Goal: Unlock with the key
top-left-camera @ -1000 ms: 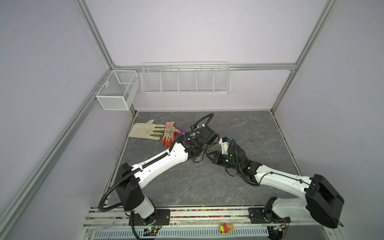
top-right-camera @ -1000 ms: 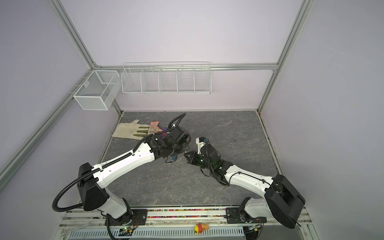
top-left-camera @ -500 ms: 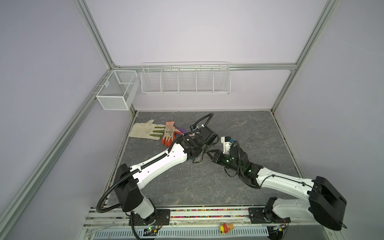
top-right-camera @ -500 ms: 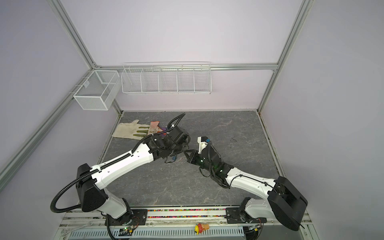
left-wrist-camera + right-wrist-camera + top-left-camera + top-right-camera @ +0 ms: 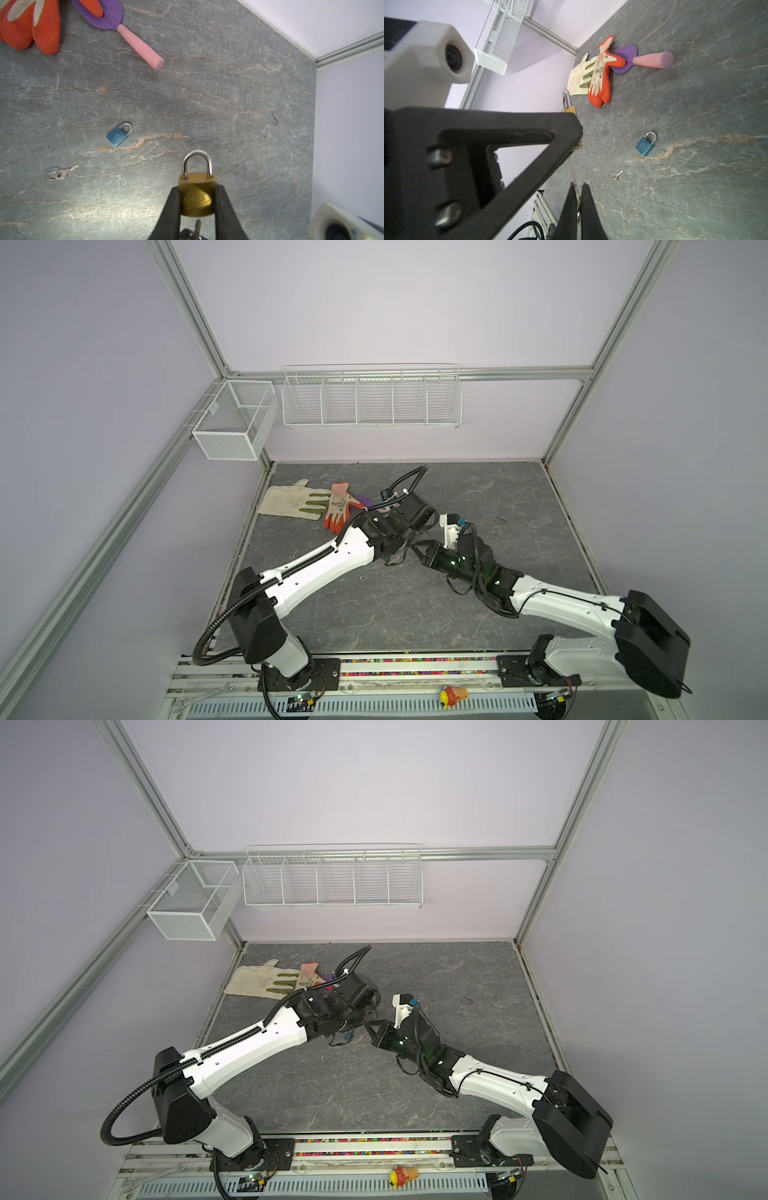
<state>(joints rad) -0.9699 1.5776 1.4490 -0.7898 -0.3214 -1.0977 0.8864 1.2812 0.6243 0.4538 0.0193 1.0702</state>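
Observation:
My left gripper (image 5: 197,189) is shut on a brass padlock (image 5: 197,197), pinching its body from both sides with the steel shackle closed and pointing away from the wrist. My right gripper (image 5: 577,188) is shut on a small silver key (image 5: 575,182). The key (image 5: 197,226) points at the underside of the padlock, and its tip sits right at the bottom face. Whether it is inside the keyhole I cannot tell. In both top views the left gripper (image 5: 405,541) and the right gripper (image 5: 417,549) meet tip to tip above the middle of the table. The padlock (image 5: 571,109) shows partly behind a left finger.
A blue padlock (image 5: 118,136) and a second small key on a ring (image 5: 61,173) lie on the grey table (image 5: 478,497). A purple trowel with a pink handle (image 5: 139,46), an orange glove (image 5: 340,506) and a cream glove (image 5: 286,502) lie at the back left. Wire baskets (image 5: 370,398) hang on the walls.
The right gripper has edged a little left and up, closing on the left gripper. The left arm has hardly moved, and both grips are unchanged.

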